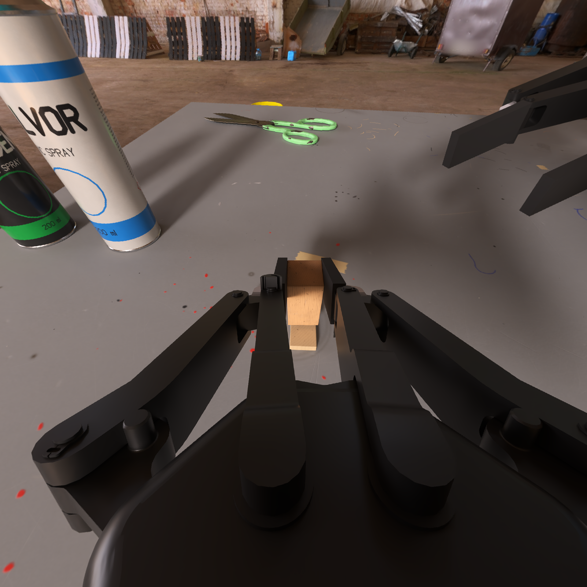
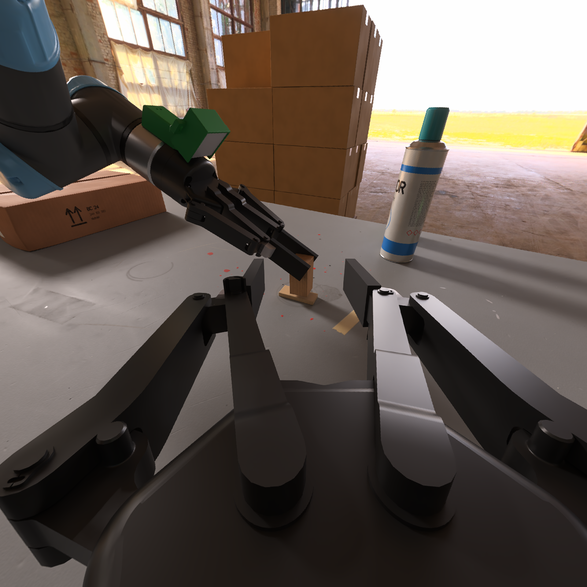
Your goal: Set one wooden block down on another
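My left gripper (image 1: 305,265) is shut on an upright wooden block (image 1: 304,295). The block stands on a flat, thin wooden block (image 1: 303,339) that lies on the grey table (image 1: 190,317). In the right wrist view the left gripper (image 2: 303,265) holds the top of the upright block (image 2: 302,284), whose base rests on the flat block (image 2: 298,298). My right gripper (image 2: 303,273) is open and empty, a short way from the blocks on the near side. It also shows at the right edge of the left wrist view (image 1: 486,184).
A white-and-blue spray can (image 1: 73,143) and a black-and-green spray can (image 1: 25,206) stand at the left. Green-handled scissors (image 1: 286,127) lie at the far side. A scrap of tan tape (image 2: 346,324) lies by the blocks. A cardboard box (image 2: 79,206) sits on the table's far left.
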Robot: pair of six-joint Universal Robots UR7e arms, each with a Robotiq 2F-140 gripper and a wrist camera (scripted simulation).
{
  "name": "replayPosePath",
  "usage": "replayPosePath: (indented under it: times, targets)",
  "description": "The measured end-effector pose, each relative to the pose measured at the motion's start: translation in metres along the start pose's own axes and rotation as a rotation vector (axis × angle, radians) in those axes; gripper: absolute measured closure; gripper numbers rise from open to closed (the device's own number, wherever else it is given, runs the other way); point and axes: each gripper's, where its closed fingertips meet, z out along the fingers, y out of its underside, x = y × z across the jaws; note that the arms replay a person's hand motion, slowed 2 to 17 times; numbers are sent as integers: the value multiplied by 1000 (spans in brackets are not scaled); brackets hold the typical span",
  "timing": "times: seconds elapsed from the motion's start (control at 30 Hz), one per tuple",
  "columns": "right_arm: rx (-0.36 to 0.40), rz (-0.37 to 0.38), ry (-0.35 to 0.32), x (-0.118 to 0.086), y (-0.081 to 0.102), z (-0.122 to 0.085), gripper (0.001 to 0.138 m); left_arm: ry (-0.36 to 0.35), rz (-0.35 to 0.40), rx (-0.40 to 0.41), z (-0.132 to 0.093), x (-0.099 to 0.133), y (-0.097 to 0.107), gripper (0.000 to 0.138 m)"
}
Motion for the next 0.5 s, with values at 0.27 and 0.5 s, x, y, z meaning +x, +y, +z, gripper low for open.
replayPosePath:
  times: [0.27,0.5]
  targets:
    - [2,10,0,2,1,1,73,-2,18,1,3,0,1,110]
    - [1,11,-4,0,1,3,73,-12,15,3,4,-2,1,110]
